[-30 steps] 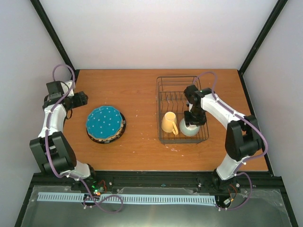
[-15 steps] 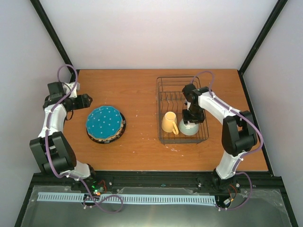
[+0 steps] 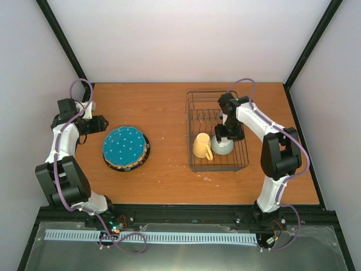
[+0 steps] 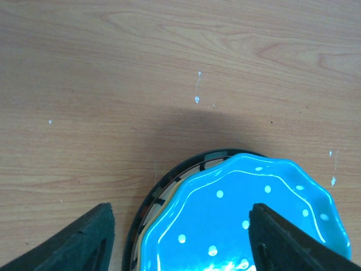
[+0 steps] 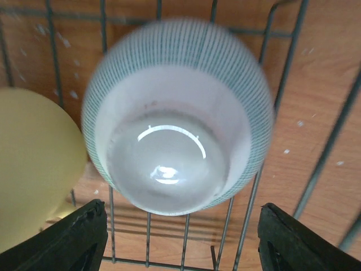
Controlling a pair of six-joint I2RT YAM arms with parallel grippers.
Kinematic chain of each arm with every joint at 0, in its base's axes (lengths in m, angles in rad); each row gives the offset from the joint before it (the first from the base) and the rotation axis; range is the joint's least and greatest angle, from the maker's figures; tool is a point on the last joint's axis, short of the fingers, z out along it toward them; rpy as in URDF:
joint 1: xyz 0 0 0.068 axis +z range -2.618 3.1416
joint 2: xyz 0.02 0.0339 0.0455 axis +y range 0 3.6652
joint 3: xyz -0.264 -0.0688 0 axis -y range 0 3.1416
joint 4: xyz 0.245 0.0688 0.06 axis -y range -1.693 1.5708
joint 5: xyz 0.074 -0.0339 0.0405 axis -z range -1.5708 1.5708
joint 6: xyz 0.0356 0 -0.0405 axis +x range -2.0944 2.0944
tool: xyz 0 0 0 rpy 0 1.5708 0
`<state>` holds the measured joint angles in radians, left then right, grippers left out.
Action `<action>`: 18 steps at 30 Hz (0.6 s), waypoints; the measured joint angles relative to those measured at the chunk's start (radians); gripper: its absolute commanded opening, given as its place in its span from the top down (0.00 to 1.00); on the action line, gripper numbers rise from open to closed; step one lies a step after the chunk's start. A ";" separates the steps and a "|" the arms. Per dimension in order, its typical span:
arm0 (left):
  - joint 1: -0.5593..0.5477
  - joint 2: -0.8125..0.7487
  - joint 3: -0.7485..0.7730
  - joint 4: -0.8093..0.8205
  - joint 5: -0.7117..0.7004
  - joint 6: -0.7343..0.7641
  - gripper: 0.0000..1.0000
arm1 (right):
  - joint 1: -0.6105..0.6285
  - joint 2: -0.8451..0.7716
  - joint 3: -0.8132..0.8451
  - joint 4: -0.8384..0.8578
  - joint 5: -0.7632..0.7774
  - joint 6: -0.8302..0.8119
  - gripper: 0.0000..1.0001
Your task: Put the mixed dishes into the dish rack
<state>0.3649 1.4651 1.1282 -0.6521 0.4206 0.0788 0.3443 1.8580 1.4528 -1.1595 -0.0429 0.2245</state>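
Currently the dish rack [image 3: 188, 121] runs lengthwise away from the arms on the table [image 3: 163, 113], with one yellow mug [image 3: 201, 147] and one green bowl [image 3: 222, 145] side by side at its near end. Either side of the bowl the right fingers [image 5: 73, 240] are spread wide, gripping nothing. Over the one teal dotted plate [image 3: 124, 144] the left fingers [image 4: 73, 243] are wide too, and the left wrist view shows a striped plate [image 4: 163, 186] beneath.

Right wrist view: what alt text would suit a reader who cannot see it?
A small pale bowl with fine green stripes sits, apparently upside down, in a dark wire rack. A yellow mug lies beside it at left, and two black fingers stand open at the bottom corners, holding nothing.
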 measured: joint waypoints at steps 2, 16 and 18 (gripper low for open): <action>0.002 -0.002 -0.001 -0.010 -0.006 0.010 0.45 | -0.012 -0.004 0.052 -0.016 0.001 0.000 0.28; 0.011 -0.061 -0.085 -0.060 0.047 0.092 0.61 | -0.180 -0.082 0.275 0.035 -0.050 0.003 0.28; 0.011 -0.064 -0.113 -0.062 0.018 0.109 0.61 | -0.184 -0.080 0.275 0.037 -0.064 0.004 0.28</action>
<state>0.3759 1.4010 1.0149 -0.7143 0.4381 0.1883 0.1600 1.7779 1.7279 -1.1229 -0.1070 0.2283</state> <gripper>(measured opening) 0.391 0.724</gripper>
